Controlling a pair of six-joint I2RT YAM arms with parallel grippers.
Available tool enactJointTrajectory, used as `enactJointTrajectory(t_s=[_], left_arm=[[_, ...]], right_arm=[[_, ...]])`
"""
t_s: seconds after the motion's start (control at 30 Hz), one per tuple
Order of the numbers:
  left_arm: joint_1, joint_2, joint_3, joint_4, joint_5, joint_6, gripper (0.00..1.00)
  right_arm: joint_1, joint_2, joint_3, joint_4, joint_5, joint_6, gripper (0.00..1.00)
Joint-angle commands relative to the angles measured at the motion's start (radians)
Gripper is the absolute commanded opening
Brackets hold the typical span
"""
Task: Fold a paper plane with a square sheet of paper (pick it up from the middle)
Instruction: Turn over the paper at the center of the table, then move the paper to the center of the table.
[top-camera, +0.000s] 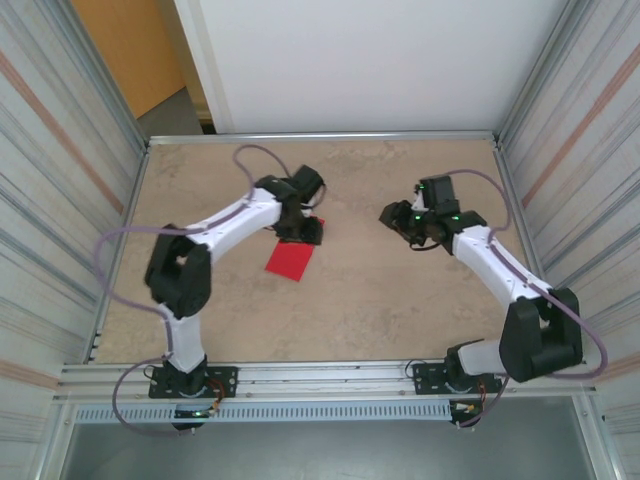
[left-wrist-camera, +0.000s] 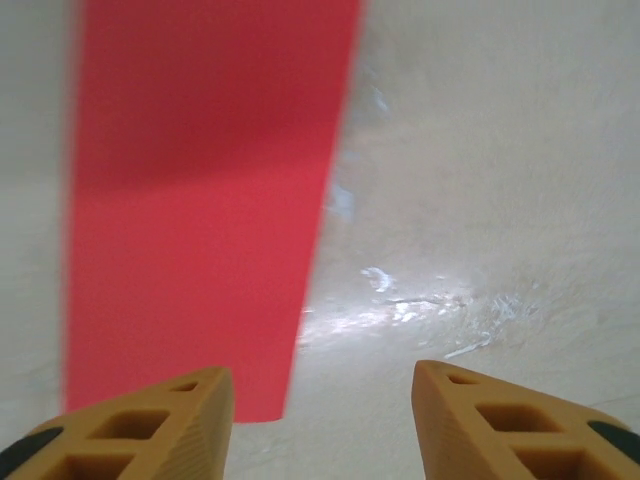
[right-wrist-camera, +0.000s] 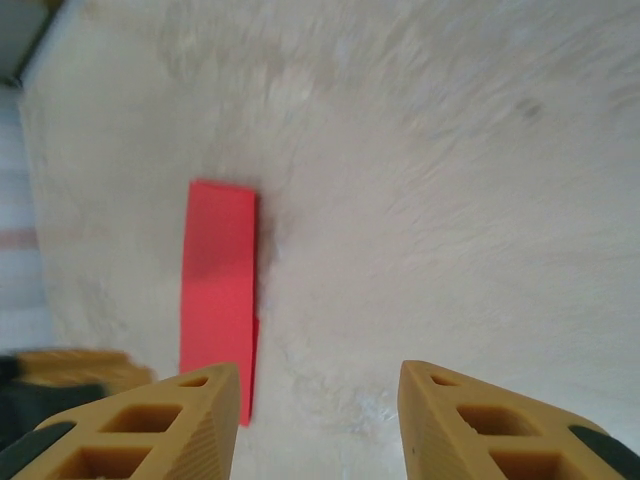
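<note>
Beige, mottled stone-look table (top-camera: 380, 310) sits inside a metal frame (top-camera: 320, 137). Ribbed grey walls (top-camera: 50, 220) stand on either side, with a white panel (top-camera: 380, 60) behind and an orange board (top-camera: 125, 45) at far left. Red paper (top-camera: 290, 262), thin, matte and folded to a narrow flat strip, lies left of centre. Left gripper (left-wrist-camera: 320, 385) is over its far end, ribbed tan fingers (left-wrist-camera: 150, 425) apart, nothing between them. Right gripper (right-wrist-camera: 320, 378) is well apart from the paper, likewise spread and empty.

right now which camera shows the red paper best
Right wrist: nearly the whole red paper in frame, outline clear. Top external shows it small, its far end under the left tool. Left wrist: a blurred, cropped close-up.
</note>
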Motion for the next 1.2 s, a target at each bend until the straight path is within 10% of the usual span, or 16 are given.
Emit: enactJointTrajectory(t_s=[0.0,0.4,0.8,1.17], left_arm=[[0.089,-0.164,-0.115,0.088,0.015,-0.078,0.57],[0.346,-0.442,-0.475,0.254,0.141,-0.142,0.86],[0.375,-0.419,-0.519,0.313,0.238,-0.167,0.99],[0.364,-0.347,-0.557,0.428,0.439,-0.171,0.92]], right_arm=[[0.132,0.101,0.073,-0.006,0.045,-0.017,0.44],[0.423,0.564,0.402,0.034,-0.018,0.002,0.34],[0.411,0.769,0.515,-0.041,-0.08,-0.046,0.33],[0.319,0.613,0.247,-0.079,-0.187,-0.337,0.31]])
